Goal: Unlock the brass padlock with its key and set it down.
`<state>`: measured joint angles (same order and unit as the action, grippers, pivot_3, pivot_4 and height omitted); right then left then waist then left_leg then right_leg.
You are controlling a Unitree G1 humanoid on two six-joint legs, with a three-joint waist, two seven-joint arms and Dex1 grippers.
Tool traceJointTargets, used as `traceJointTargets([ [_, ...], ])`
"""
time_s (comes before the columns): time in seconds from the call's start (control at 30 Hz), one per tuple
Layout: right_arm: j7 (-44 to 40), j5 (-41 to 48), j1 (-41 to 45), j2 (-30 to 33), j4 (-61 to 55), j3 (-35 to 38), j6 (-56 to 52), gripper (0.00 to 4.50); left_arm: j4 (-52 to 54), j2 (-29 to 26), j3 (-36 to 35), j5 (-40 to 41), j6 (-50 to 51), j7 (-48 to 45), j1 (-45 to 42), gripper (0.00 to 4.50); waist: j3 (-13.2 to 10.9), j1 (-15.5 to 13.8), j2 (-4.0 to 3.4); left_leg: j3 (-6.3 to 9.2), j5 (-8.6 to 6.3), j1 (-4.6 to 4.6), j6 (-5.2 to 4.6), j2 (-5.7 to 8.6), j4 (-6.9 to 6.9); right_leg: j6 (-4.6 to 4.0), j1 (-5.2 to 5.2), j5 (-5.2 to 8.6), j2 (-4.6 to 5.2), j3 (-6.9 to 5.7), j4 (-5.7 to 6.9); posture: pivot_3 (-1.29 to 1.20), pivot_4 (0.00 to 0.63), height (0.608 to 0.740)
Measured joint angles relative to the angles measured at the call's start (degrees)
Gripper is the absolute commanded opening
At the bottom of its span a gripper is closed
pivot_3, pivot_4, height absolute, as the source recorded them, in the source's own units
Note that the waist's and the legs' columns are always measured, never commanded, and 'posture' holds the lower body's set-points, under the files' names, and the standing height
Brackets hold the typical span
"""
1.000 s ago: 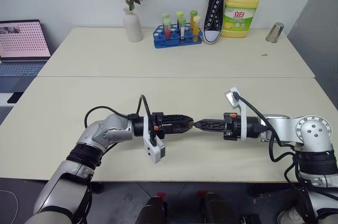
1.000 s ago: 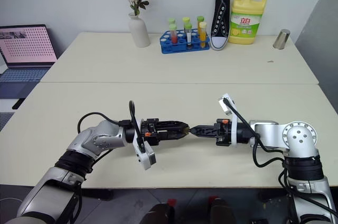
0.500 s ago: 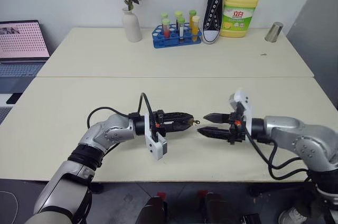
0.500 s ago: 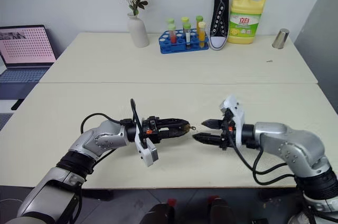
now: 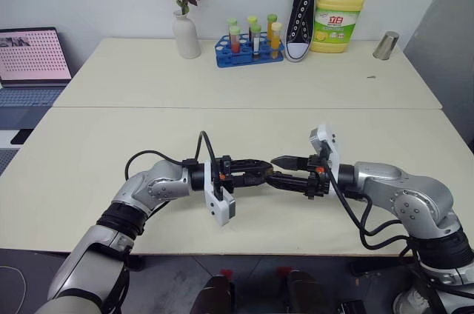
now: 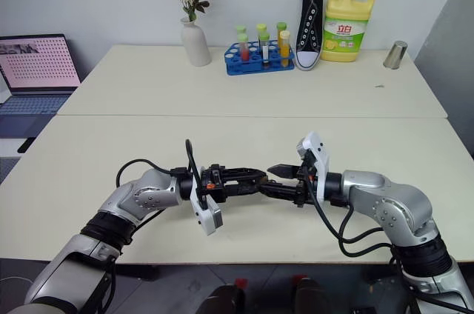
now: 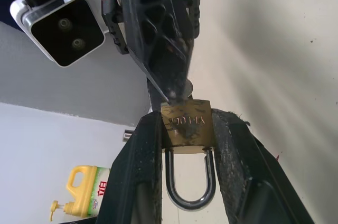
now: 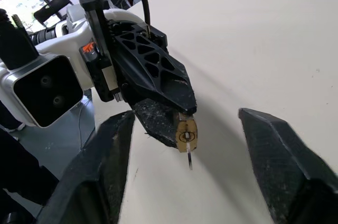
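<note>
Patience is what this step needs, I think. My left gripper (image 5: 261, 174) pinches the brass padlock (image 7: 186, 127) by its flat sides, well above the near table (image 5: 89, 181), keyhole end facing the right arm. The key (image 8: 189, 159) sits in that keyhole as a thin blade standing out from the lock's end. My right gripper (image 8: 185, 145) has its fingers spread, one on each side of the lock and key, gripping nothing. To do this well I would close squarely on the key's head rather than on the body, then roll the wrist gently while the left arm holds firm. A skewed pinch could bend the key or drag the lock loose.

The lock is small, yellow, faintly scuffed, with stamped lettering I cannot read. Its silvery shackle (image 7: 186, 182) looks seated, not yet sprung.
</note>
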<state>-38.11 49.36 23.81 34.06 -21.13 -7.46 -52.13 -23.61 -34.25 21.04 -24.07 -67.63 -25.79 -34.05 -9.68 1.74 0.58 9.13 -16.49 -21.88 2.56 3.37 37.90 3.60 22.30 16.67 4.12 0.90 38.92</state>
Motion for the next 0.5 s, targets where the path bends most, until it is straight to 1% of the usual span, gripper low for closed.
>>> traceJointTargets([
  [0.03, -0.58, -0.75, 0.08, 0.00, 0.02, -0.55, 0.01, 1.79, 0.06, 0.00, 0.00, 0.20, 0.06, 0.00, 0.00, 0.97, 0.00, 0.00, 0.00, 0.00, 0.00, 0.00, 0.00, 0.00, 0.00, 0.00, 0.00, 0.00, 0.00, 0.00, 0.00, 0.00, 0.150, 0.740],
  [0.07, -0.91, -1.12, 0.10, -0.02, 0.04, -0.85, 0.01, 1.35, 0.09, 0.01, 0.00, 0.35, 0.11, 0.00, 0.00, 0.97, 0.00, 0.00, 0.00, 0.01, 0.00, 0.00, 0.00, 0.00, 0.00, 0.00, 0.00, 0.00, 0.00, 0.00, 0.00, 0.00, 0.150, 0.740],
  [0.17, -1.72, -2.02, 0.31, -0.07, 0.21, -1.10, 0.01, 0.23, 0.31, 0.01, 0.00, 0.39, 0.20, -0.02, 0.02, 0.97, 0.00, 0.00, 0.00, 0.00, 0.00, 0.00, 0.00, 0.00, 0.01, 0.00, 0.00, 0.00, 0.00, 0.00, 0.00, 0.00, 0.150, 0.740],
  [0.2, -1.98, -2.43, 0.44, -0.17, 0.27, -1.10, 0.01, 0.07, 0.33, 0.00, 0.00, 0.39, 0.29, -0.04, 0.02, 0.97, 0.00, 0.00, 0.00, 0.01, 0.00, 0.00, 0.00, 0.00, 0.00, 0.00, 0.00, 0.00, 0.00, 0.00, 0.00, 0.00, 0.150, 0.740],
  [0.5, -2.57, -3.09, 0.58, -1.65, 1.11, -0.45, -1.15, 0.08, 0.44, -0.25, 0.00, 0.38, 0.70, -0.19, 0.16, 0.97, 0.00, 0.01, 0.00, 0.01, 0.00, 0.00, 0.00, 0.00, 0.00, 0.00, 0.00, 0.00, 0.00, 0.00, 0.01, 0.00, 0.150, 0.740],
])
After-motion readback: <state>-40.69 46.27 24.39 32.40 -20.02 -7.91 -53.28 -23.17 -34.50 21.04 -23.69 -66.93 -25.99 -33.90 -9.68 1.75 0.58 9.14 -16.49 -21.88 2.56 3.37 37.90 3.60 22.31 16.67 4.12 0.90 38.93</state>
